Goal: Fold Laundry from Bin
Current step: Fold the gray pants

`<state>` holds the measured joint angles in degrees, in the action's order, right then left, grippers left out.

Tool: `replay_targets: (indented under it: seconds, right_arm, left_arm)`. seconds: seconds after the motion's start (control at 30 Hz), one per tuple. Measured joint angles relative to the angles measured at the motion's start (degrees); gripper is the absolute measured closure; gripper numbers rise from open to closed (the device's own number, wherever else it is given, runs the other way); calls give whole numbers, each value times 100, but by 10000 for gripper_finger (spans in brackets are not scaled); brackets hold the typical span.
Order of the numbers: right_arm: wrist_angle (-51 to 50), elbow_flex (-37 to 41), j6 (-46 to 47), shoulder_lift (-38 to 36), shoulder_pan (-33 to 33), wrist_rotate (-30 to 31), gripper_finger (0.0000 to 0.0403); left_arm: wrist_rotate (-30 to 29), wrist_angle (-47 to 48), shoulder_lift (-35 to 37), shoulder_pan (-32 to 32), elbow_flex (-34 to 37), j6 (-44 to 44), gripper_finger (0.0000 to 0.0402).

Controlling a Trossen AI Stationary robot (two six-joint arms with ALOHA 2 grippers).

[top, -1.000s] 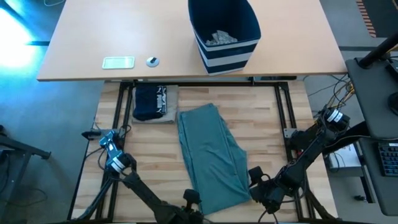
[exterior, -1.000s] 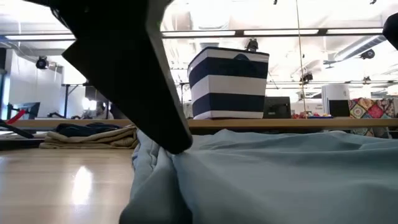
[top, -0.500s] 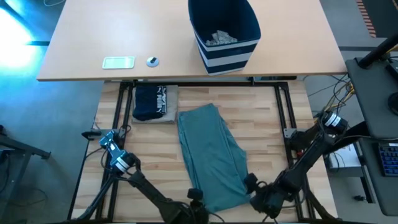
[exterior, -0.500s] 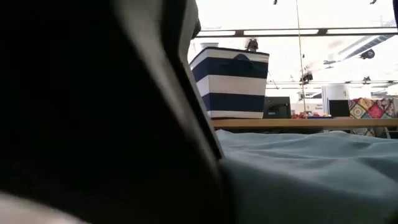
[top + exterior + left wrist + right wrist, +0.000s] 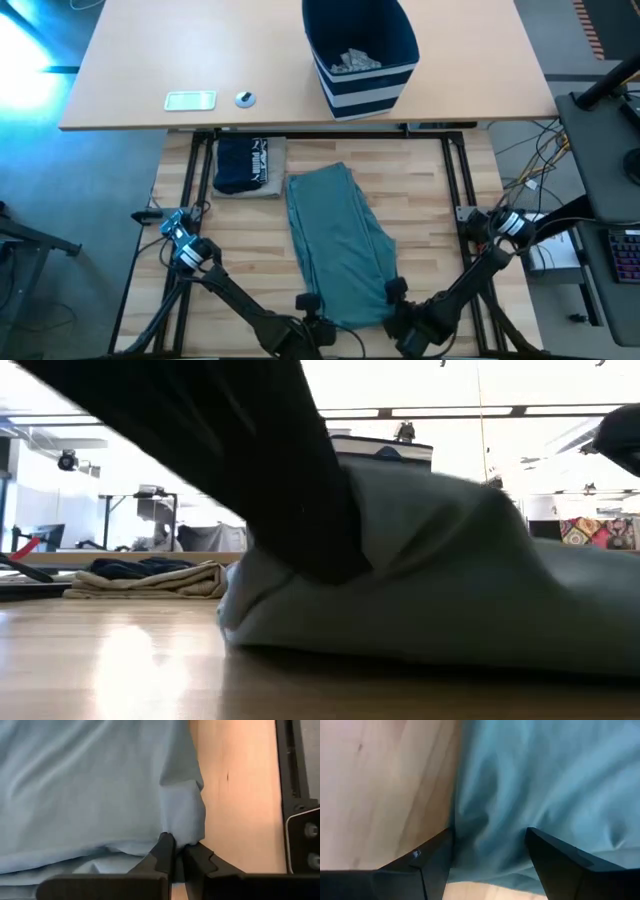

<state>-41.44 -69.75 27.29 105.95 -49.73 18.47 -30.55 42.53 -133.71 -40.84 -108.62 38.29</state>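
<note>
Pinching soft, rumpled teal garment point(image 5: 90, 785), left end effector point(image 5: 178, 851); right end effector point(image 5: 490, 845) spread.

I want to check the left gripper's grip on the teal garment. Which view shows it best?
The left wrist view: the left gripper is shut on the teal garment. The high view shows the gripper only small, at the garment's corner; the low view is mostly blocked.
</note>
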Motion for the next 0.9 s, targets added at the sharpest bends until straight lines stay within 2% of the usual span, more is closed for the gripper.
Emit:
replay_targets:
  seconds: [0.07, 0.13, 0.2, 0.3, 0.33, 0.47, 0.7, 0.8, 0.9]
  right_arm:
    - [19, 72, 229, -7, 54, -73, 173]
    - [33, 97, 359, -13, 98, -66, 208]
    - [39, 109, 369, -77, 105, -50, 260]
    - [5, 48, 359, -235, 119, -76, 360]
    - [-7, 24, 336, -304, 119, -117, 375]
    - [-41, -181, 492, -558, 124, -624, 391]
    - [-277, -1167, 1151, -856, -63, -1970, 393]
    - [-561, -1779, 1319, -925, -82, -1910, 393]
    - [-1121, -2203, 1205, -1001, 37, -1128, 393]
  left_arm:
    - [24, 10, 53, 0, 0, 21, 398]
    - [94, 49, 117, -3, 0, 34, 399]
    - [131, 50, 158, -11, -9, 40, 400]
    - [193, 59, 178, -27, -9, 97, 400]
    - [222, 51, 195, -30, -9, 149, 401]
    - [344, -219, 350, -82, -9, 343, 401]
    - [927, -1546, 550, -416, -12, 950, 401]
    - [803, -1402, 833, -538, -13, 1201, 401]
    - [521, -734, 1207, -548, -22, 1270, 401]
